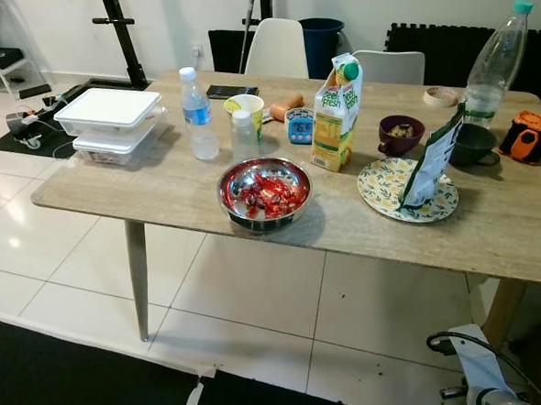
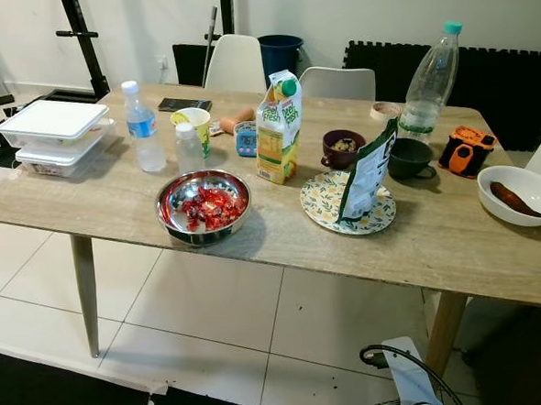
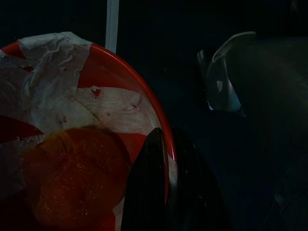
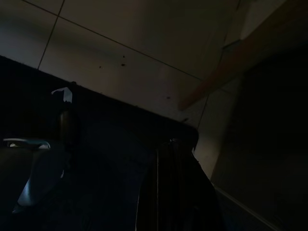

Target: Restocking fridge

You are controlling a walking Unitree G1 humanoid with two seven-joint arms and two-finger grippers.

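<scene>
A home dining room: a wooden worktop (image 1: pixel 159 186) on white floor tiles (image 1: pixel 249 305), white chairs (image 1: pixel 278 48) along its far edge, and juice carton (image 1: pixel 337 111), water bottle (image 1: pixel 198 114), candy bowl (image 1: pixel 263 193) and plate (image 1: pixel 382 188) on it.

I'm seeing a steel bowl (image 1: pixel 264 194) showing red sweets, beside a yellow-green juice carton (image 1: pixel 337 112). A white plate (image 1: pixel 385 191) is wearing a yellow lemon pattern on the pale wood-grain table (image 1: pixel 141 187).
</scene>
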